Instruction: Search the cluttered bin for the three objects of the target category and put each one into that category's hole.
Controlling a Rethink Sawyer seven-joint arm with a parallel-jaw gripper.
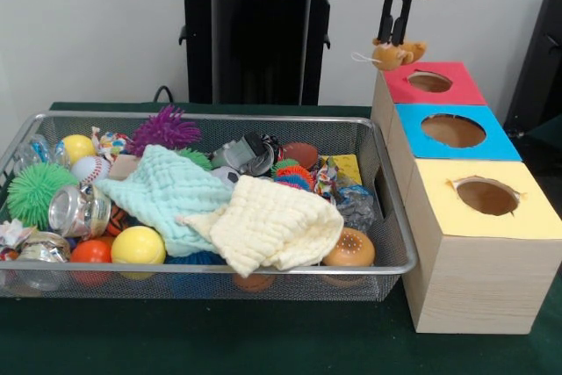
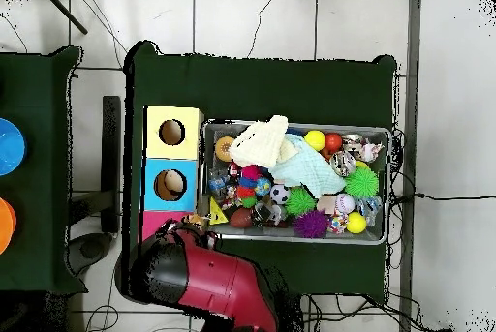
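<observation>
One small tan toy [image 1: 397,53] pinched in gripper [image 1: 395,43], fingers closed on it, hanging just left of red box's hole [image 1: 429,82], not over it yet. Imo best move: slide right till toy sits dead centre above hole, drop low, then let go so it doesn't bounce off rim. Bin [image 1: 263,268] sits left of boxes, still packed. Counts, left to right: one bin, two cloths (mint [image 1: 165,195], cream [image 1: 274,230]), three boxes – red, blue [image 1: 453,132], yellow [image 1: 486,197] – one hole each.

Silver bin [image 1: 399,265]; mint cloth [image 1: 162,191]; cream cloth [image 1: 272,230]; red-topped hole [image 1: 429,82].
</observation>
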